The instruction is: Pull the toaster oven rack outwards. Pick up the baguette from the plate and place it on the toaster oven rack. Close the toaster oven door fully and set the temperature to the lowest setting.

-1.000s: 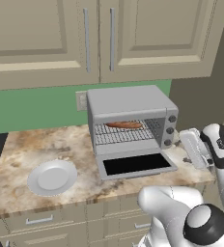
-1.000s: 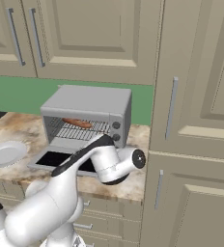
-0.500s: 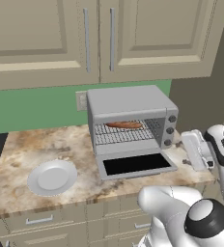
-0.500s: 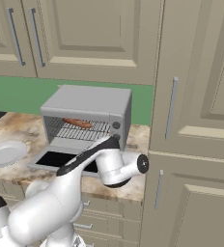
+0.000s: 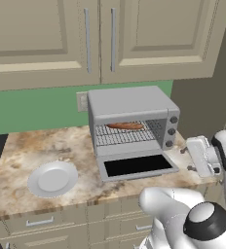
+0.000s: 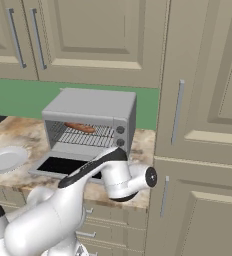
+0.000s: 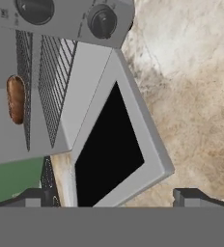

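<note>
The toaster oven stands on the counter with its toaster oven door folded down flat, black glass up. The baguette lies on the toaster oven rack, which sits fully inside the oven. The plate, at the left, is bare. My gripper hovers just right of the door's right edge, open, holding nothing. In the hand view, the gripper spans the door corner; the baguette, rack and a knob show above. From the right base: oven, baguette, door, plate.
Three dark knobs run down the oven's right front. Wall cabinets hang above, and a tall cabinet stands right of the counter. My arm's elbow sits at the counter's front edge. Bare marble counter lies right of the door.
My hand has drifted slightly down and to the right beside the open door. The oven, baguette and plate have not moved.
</note>
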Robot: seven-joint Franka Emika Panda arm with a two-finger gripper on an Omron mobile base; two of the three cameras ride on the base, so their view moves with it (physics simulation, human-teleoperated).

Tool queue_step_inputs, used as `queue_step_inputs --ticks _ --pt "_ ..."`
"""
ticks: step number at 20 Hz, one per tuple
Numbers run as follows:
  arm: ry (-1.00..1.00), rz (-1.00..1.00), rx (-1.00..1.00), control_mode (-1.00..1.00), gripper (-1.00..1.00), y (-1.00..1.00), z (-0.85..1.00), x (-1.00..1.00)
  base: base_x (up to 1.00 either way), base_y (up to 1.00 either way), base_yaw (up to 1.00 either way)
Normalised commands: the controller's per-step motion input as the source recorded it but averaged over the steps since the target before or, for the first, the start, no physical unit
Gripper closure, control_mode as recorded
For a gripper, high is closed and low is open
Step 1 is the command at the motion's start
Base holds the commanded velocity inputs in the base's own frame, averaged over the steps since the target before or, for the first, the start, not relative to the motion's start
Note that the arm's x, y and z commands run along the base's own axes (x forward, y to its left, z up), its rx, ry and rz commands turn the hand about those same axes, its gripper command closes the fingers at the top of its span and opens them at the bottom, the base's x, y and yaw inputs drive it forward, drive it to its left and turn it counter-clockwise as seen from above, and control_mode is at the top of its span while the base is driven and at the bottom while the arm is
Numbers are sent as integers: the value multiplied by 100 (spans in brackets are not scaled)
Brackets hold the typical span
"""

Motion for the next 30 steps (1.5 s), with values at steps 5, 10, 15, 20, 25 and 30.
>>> queue_step_inputs --ticks 5,10,15,20,25,30 --pt "-7 0 1 -100 -100 3 -40 0 0 0 0" --pt "-16 0 7 -100 -100 0 -25 0 0 0 0" --pt "-17 0 9 -100 -100 0 -2 0 0 0 0" --pt "-16 0 4 -100 -100 0 0 0 0 0 0" --pt "-10 0 1 -100 -100 0 0 11 0 0 0" --pt "-1 1 0 -100 -100 0 0 14 0 0 0"
